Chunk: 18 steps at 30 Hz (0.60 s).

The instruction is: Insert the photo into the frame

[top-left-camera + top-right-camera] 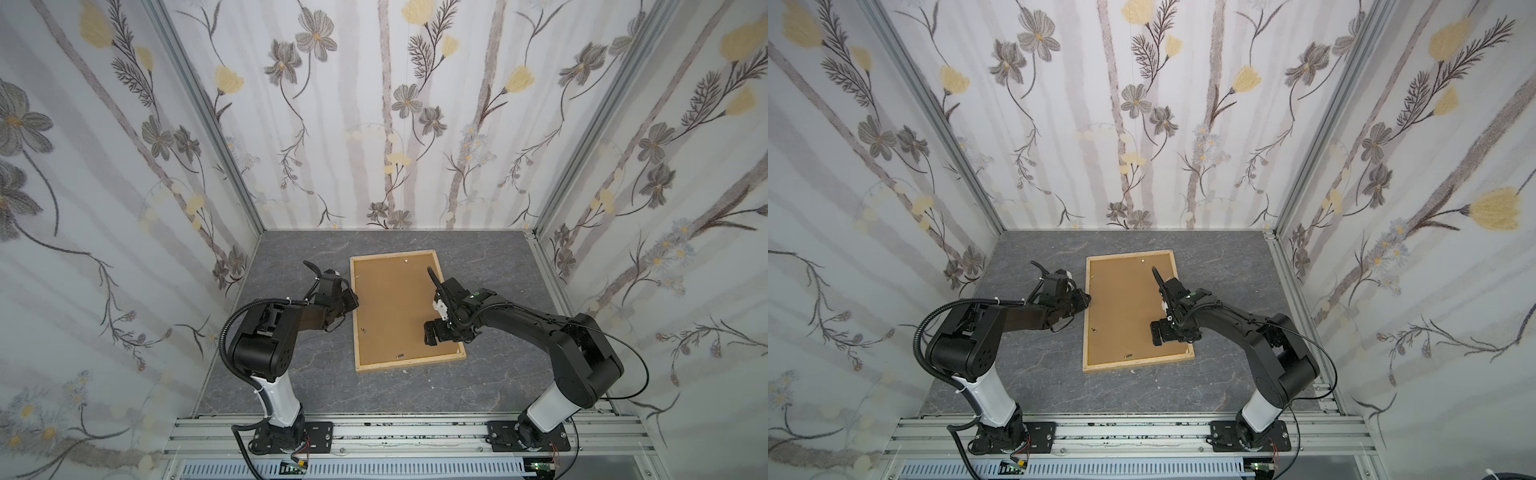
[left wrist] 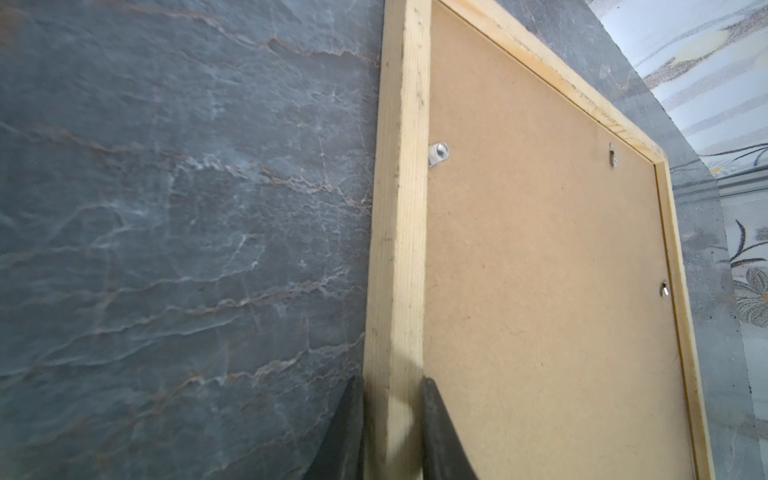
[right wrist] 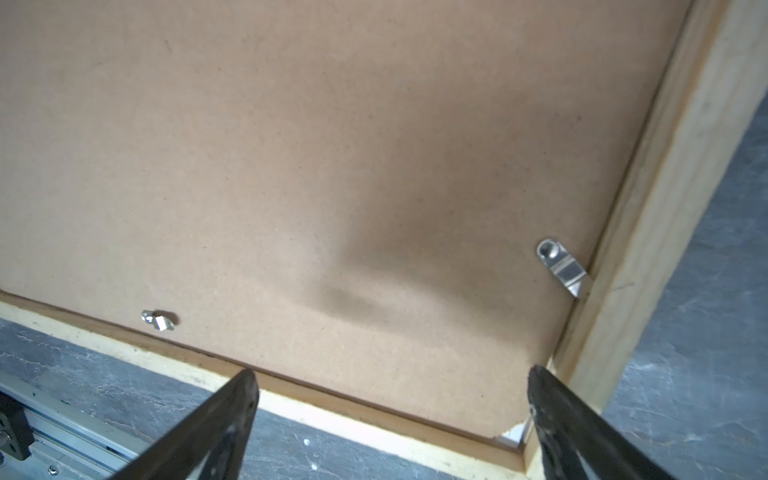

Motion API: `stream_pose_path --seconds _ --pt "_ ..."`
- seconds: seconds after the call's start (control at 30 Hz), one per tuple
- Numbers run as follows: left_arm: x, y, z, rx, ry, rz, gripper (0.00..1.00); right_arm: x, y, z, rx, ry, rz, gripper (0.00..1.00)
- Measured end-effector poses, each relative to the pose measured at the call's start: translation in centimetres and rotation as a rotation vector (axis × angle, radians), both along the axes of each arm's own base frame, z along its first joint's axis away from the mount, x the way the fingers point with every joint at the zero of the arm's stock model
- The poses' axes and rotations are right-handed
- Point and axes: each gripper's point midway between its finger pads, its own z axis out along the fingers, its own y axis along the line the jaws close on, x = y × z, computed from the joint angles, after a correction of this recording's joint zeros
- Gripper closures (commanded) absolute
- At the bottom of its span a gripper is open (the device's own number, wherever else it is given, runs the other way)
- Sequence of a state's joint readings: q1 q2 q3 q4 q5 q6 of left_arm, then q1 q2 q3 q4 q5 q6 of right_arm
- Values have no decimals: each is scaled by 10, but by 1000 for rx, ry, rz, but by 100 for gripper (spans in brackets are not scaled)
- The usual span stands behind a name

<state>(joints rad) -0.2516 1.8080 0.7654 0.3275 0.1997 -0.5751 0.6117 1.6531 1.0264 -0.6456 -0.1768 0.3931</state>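
Grey stone-patterned table (image 1: 291,374) carries the frame (image 1: 409,362), which lies flat and face down near the middle in both top views (image 1: 1138,361), its long sides running away from the robot. A brown backing (image 1: 395,307) fills it, so the photo cannot be seen. In the right wrist view a white sliver (image 3: 513,435) shows under the backing's chipped corner; what it belongs to I cannot tell.

The left gripper (image 1: 354,304) pinches the frame's left long strip about midway along. The left wrist view shows its 2 fingers (image 2: 347,436) tight against the wood, 1 on the table side and 1 on the backing side.

The right gripper (image 1: 430,333) is over the backing near the frame's near right corner. Its fingers (image 3: 228,415) are spread wide and grip nothing; whether their tips touch the board I cannot tell. 2 metal clips (image 3: 561,266) sit on the backing by its edges there. Floral walls (image 1: 374,104) close in 3 sides.
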Motion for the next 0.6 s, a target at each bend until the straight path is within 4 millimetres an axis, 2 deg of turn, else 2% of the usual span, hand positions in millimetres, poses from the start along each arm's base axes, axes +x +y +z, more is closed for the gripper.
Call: stream_pose_path --seconds 0.6 --pt "-2 0 -3 9 -12 -15 84 31 -1 -10 -78 -58 -83 0"
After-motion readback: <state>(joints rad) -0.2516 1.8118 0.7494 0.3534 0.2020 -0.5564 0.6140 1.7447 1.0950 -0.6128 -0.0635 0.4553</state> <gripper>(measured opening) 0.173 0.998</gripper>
